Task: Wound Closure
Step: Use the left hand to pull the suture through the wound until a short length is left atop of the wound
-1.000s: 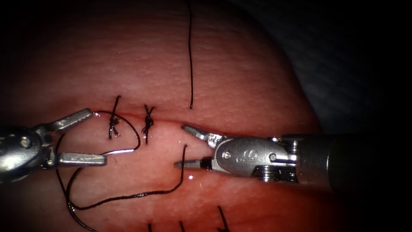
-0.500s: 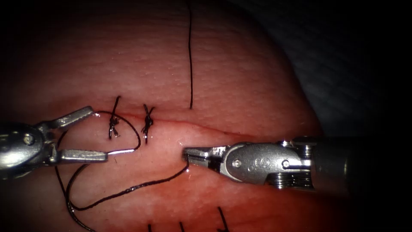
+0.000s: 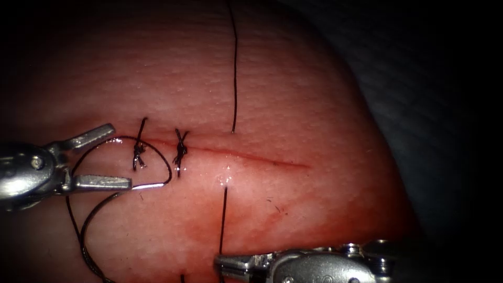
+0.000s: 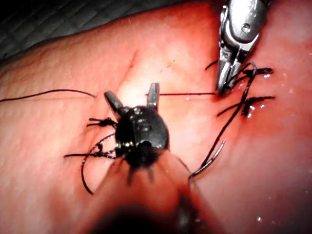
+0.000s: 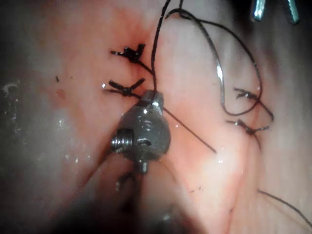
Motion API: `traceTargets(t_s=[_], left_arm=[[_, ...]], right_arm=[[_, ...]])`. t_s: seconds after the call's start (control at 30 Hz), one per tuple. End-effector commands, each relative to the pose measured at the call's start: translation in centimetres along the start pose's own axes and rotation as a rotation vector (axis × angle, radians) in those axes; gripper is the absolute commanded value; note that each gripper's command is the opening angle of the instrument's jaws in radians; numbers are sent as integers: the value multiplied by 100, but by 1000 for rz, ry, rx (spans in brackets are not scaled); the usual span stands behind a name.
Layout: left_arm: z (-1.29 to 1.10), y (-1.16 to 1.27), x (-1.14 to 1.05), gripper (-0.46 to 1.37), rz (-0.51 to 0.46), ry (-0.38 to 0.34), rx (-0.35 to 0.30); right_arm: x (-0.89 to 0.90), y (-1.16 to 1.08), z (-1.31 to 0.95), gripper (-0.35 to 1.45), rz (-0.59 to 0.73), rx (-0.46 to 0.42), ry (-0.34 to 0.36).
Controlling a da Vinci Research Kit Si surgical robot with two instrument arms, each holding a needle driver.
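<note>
The tissue [image 3: 293,105] carries a cut [image 3: 251,156] that runs across, with two knotted stitches [image 3: 179,149] at its left end. The curved needle [image 3: 168,170] lies loose on the tissue by those stitches, between the open jaws of my left tool [image 3: 118,155], and nothing holds it. At the near edge my right tool [image 3: 226,260] is shut on the thread [image 3: 223,220], which runs straight up to its exit just below the cut. The left tool [image 4: 134,97] holds nothing. The right tool [image 5: 150,99] grips the thread [image 5: 155,53].
Beyond the cut, a second run of thread [image 3: 234,68] rises from the tissue toward the far edge. A slack loop of thread [image 3: 83,238] lies under the left tool. Cut thread ends [image 4: 248,102] lie near the right tool. Red fluid wets the tissue around the cut.
My right tool shut on the thread below the cut, then moved down toward the near edge, drawing that thread straight. The left tool and needle have hardly moved.
</note>
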Motion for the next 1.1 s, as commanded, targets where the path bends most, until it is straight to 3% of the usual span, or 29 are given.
traceTargets(t_s=[0.03, 0.13, 0.33, 0.4, 0.53, 0.57, 0.6, 0.67, 0.7, 0.77, 0.8, 0.9, 1.1], left_arm=[[0, 0, -1, 55, 2, -1, 0], [1, -2, -4, 55, 6, -6, -2], [1, -3, -5, 55, 6, -6, -2], [1, -3, -5, 55, 6, -6, -2], [1, -3, -5, 55, 7, -6, -2], [1, -3, -6, 55, 7, -6, -2], [0, -3, -6, 55, 7, -6, -3], [0, -3, -6, 56, 8, -6, -4], [-1, -4, -7, 56, 8, -6, -4], [-2, -4, -8, 56, 3, -6, -5], [-3, -5, -9, 56, 4, -6, -7], [-4, -5, -9, 56, 5, -6, -8], [-3, -5, -9, 56, 4, -6, -6]], right_arm=[[3, -4, 0, -35, 6, 11, -9], [22, -36, 2, -35, 24, 73, -14], [52, -66, 2, -35, 33, 122, -14], [62, -70, 3, -35, 30, 133, -8], [63, -58, 3, -35, 36, 101, 28], [61, -51, 2, -7, 37, 77, 60], [58, -42, -1, 53, 37, 44, 83], [53, -32, -4, 111, 35, -17, 79], [49, -24, -9, 127, 23, -60, 64], [43, -12, -16, 135, 16, -92, 54], [30, 9, -32, 137, 12, -118, 57], [16, 32, -49, 136, 15, -150, 59], [-9, 70, -57, 138, -2, -206, 55]])
